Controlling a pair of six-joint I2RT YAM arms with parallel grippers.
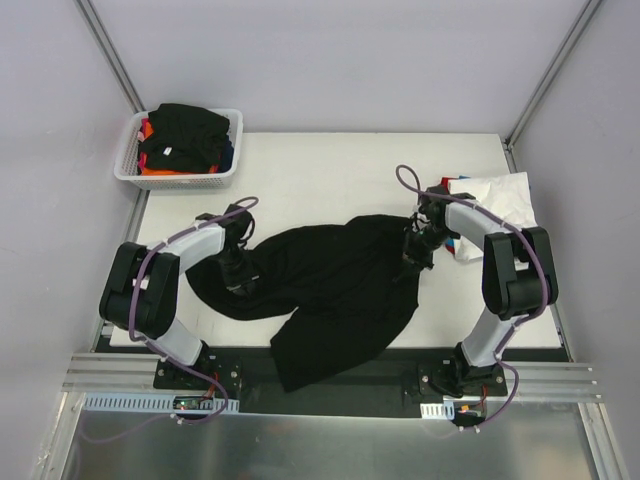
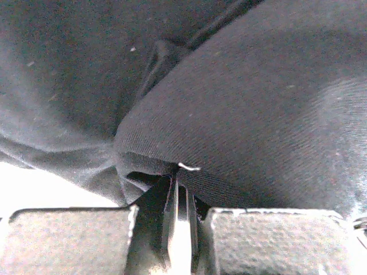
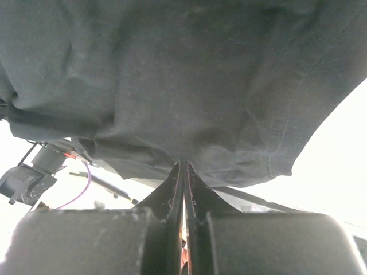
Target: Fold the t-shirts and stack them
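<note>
Black t-shirt [image 1: 335, 285] lay crumpled and unfolded on the table [image 1: 320, 175], toward the near side and to the right of the basket [image 1: 180, 183]. Its lowest flap reached past the table's near edge.

Only the top view gave this layout. The wrist views gave the grips up close:
- Left gripper [image 2: 175, 189] was at the shirt end nearer the basket. Its fingers were together on a thick rolled fold of black cloth, with a white lint thread at the pinch.
- Right gripper [image 3: 184, 172] was at the shirt end farther from the basket. Its fingers were pressed together on a thin cloth edge, and a seam line showed to one side.

Cloth looked matte, finely ribbed and deeply creased.

Count:
- One black shirt on the table.
- One white t-shirt [image 1: 500, 200], folded flat at the table end farthest from the basket.
- One basket, holding a pile [image 1: 185, 140] with black on top and orange, red and blue at the edges. The number of pieces could not be told.
- Two grippers.
</note>
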